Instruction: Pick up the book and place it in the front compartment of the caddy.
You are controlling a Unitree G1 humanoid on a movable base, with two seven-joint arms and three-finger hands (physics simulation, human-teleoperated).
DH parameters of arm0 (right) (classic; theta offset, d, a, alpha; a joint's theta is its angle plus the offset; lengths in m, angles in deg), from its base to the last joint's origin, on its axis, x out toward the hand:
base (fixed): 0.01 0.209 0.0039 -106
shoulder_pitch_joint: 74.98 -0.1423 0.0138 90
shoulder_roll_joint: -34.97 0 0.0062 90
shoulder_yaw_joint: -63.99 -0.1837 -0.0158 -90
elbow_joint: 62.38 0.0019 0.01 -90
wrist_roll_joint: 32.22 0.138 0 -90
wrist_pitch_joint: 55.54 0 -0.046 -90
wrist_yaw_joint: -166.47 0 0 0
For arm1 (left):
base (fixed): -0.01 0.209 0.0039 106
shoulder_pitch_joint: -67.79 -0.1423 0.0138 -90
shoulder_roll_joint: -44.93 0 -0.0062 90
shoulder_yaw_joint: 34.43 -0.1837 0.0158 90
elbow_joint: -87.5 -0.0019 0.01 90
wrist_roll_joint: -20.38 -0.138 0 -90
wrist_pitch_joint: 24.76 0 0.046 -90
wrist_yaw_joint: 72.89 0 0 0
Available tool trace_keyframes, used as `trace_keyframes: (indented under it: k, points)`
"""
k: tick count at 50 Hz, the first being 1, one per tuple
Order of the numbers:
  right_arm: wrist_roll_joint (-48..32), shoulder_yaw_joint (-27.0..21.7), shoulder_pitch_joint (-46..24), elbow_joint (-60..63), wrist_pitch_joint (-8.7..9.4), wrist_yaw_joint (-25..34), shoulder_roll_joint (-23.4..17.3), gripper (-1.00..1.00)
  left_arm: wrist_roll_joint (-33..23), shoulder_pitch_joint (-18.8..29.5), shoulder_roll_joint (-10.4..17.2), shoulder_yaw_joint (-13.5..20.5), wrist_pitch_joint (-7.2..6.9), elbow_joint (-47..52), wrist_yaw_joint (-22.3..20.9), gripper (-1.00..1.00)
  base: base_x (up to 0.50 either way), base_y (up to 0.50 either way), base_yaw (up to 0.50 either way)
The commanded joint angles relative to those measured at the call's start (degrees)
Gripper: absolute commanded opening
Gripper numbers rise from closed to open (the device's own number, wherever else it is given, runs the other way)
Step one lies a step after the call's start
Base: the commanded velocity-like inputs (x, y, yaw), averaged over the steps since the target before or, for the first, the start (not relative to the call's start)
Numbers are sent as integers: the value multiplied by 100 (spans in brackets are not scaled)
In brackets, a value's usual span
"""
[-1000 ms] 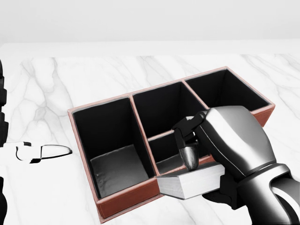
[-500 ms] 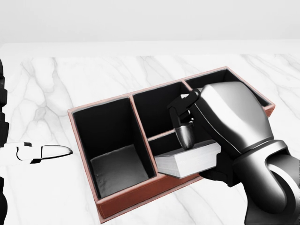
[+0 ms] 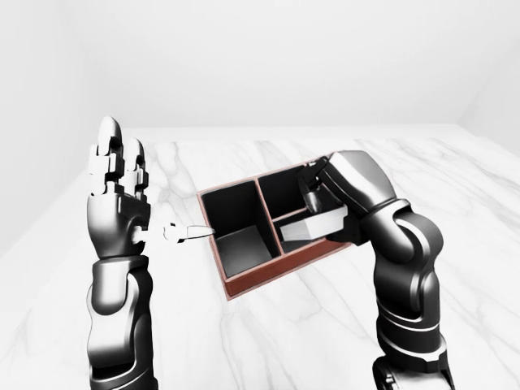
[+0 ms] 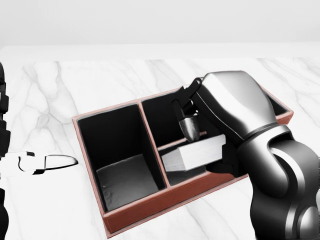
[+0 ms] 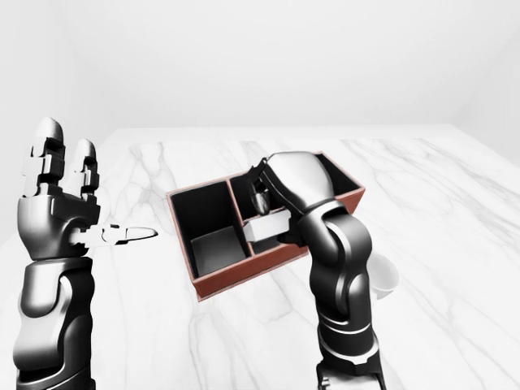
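Note:
The caddy (image 4: 150,207) is a red-brown box with black compartments on the white marble table. My right hand (image 4: 200,147) is shut on the book (image 4: 192,154), a pale block of pages. It holds the book level over the small compartment at the caddy's lower middle, with one end above the divider. A dark fingertip (image 4: 190,129) presses on the book's top, and the thumb is hidden beneath. My left hand (image 3: 114,171) is raised upright to the left of the caddy, open and empty.
The marble table (image 4: 65,95) spreads all round the caddy. A pale pointed part (image 4: 50,161) sticks out from my left hand toward the caddy's left wall. A white rounded thing like a bowl (image 5: 383,280) lies to the right of my right arm.
My right hand has carried the book up and to the left in the head view, from the caddy's lower rim to over the small lower-middle compartment. The left hand has not moved.

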Motion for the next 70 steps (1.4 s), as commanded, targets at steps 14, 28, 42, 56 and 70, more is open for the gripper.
trace_keyframes:
  k: [14, 28, 42, 56, 70]
  points:
    - [-22, -7, -916, -1253, 0, -1, -57, -100, 10, 20, 10, 7, 0, -35, 10, 100, 0, 0, 0]
    - [33, -49, -1216, -1719, 0, -191, -159, -100, 13, 14, 13, 11, 0, 1, 19, 100, 0, 0, 0]
    - [76, -70, -1449, -2107, 0, -384, -227, -100, -5, 21, 14, 13, 0, -68, 12, 100, 0, 0, 0]
    - [111, -48, -1568, -2277, 0, -576, -199, -100, 3, 21, 19, 20, 0, -29, 21, 100, 0, 0, 0]
    - [221, -73, -1741, -2618, 0, -1027, -253, -100, 3, 30, 18, 20, 0, -36, 26, 100, 0, 0, 0]
